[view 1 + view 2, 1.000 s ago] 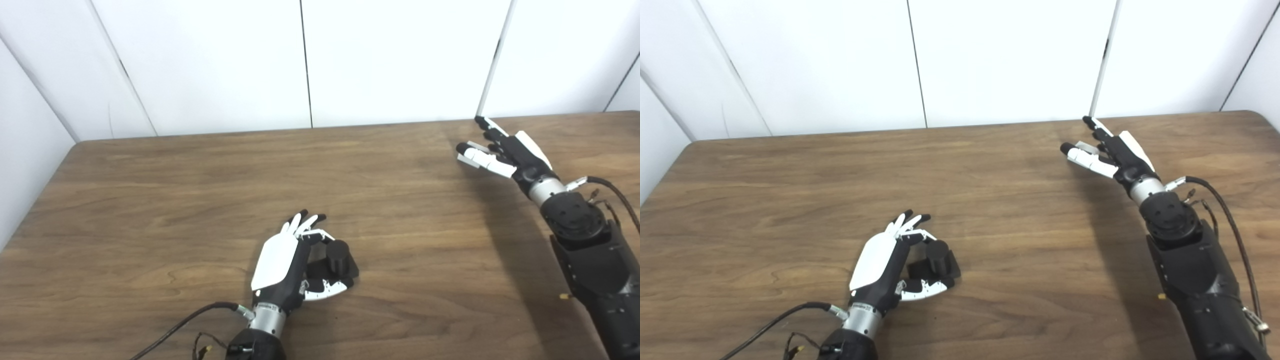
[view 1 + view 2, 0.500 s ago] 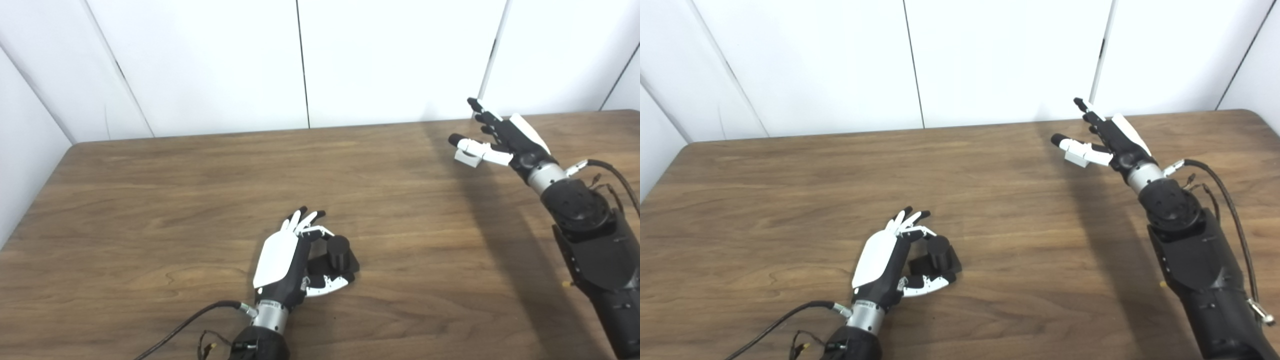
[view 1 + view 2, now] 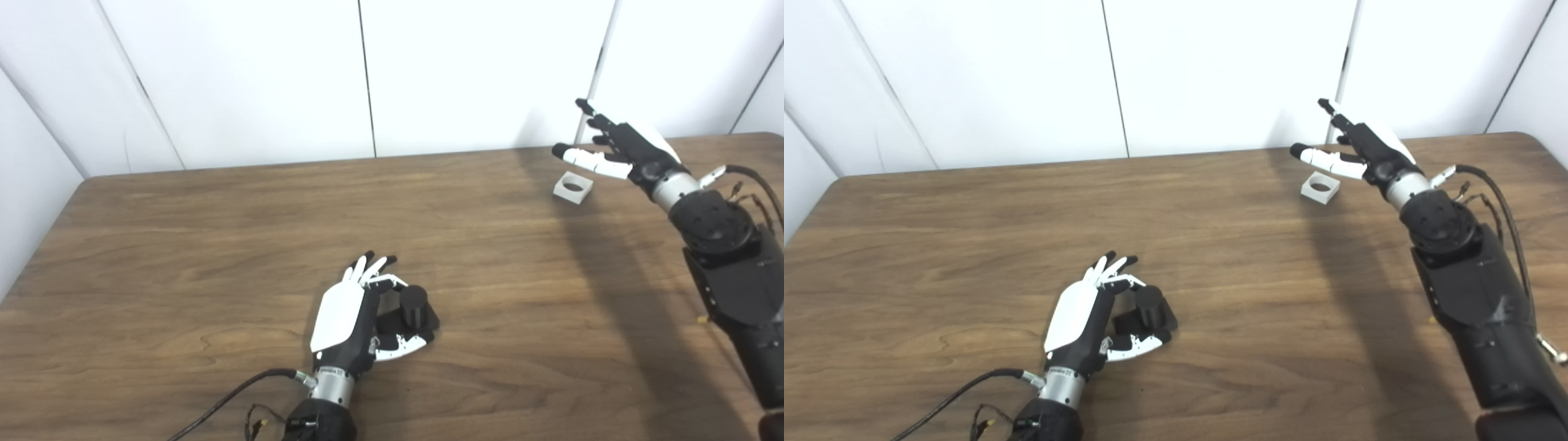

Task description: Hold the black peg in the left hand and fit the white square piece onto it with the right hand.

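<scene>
Left robot hand (image 3: 358,318) curls around black peg (image 3: 414,304) on table (image 3: 184,245); right robot hand (image 3: 618,150) open, empty above white square piece (image 3: 573,186), so a misjudged descent could knock it away.

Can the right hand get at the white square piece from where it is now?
Probably yes. The right hand hovers open just above and beside the white square piece, which lies alone on the table with its hole facing up. Nothing stands between them.

- One black cylindrical peg on a square black base (image 3: 415,304)
- One white square piece with a round hole (image 3: 573,187)
- One brown wooden table (image 3: 184,245)
- Two robot hands
</scene>
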Controlling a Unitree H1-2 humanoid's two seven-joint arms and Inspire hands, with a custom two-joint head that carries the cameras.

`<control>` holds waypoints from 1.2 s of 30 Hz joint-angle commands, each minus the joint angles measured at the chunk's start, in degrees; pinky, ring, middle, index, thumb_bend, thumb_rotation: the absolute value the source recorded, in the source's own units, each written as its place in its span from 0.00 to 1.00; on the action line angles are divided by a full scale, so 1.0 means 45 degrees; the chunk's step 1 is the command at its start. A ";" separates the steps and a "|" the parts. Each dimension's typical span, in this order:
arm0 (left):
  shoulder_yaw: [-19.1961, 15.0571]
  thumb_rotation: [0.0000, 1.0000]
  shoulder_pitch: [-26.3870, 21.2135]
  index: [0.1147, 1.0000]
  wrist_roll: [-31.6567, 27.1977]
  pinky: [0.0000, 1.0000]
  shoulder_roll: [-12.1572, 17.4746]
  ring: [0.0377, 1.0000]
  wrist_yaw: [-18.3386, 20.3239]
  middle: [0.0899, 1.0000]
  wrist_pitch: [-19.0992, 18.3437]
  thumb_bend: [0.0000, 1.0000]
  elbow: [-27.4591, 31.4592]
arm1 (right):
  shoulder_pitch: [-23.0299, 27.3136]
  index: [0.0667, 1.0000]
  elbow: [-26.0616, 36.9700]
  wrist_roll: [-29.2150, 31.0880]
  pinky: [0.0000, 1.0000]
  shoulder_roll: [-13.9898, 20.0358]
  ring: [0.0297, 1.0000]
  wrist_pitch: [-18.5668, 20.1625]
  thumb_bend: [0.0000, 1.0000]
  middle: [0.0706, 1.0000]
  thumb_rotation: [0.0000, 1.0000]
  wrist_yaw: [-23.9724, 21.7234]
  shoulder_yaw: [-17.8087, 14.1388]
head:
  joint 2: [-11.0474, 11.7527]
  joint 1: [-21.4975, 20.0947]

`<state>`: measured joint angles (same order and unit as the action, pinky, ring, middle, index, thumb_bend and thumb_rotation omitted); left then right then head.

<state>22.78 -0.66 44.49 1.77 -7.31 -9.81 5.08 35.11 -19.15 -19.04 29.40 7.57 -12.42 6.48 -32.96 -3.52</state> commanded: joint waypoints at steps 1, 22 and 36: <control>0.0022 0.07 0.0237 0.43 0.0211 1.00 0.0189 1.00 0.0311 0.90 -0.0385 0.52 -0.0675 | 0.1028 0.97 -0.0158 -0.0779 0.97 0.0620 0.99 -0.0693 0.65 0.99 0.52 0.0216 0.0344 | -0.0014 -0.0006; -0.0050 0.07 0.0350 0.43 0.0213 1.00 0.0261 1.00 0.0495 0.91 -0.0540 0.52 -0.0396 | 0.2665 0.87 -0.2368 -0.3640 1.00 0.1369 1.00 -0.0922 0.84 1.00 0.39 -0.0613 0.2665 | -0.0086 -0.0069; -0.0071 0.07 0.0384 0.43 0.0233 1.00 0.0279 1.00 0.0513 0.91 -0.0506 0.52 -0.0303 | 0.3754 0.78 -0.3563 -0.4612 1.00 0.1311 1.00 -0.1009 0.89 1.00 0.42 -0.0811 0.3325 | -0.0070 -0.0094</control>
<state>22.47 -0.39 44.49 1.82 -7.08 -9.83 5.41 47.93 -35.21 -39.40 34.48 3.83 -16.92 21.72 -33.22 -3.87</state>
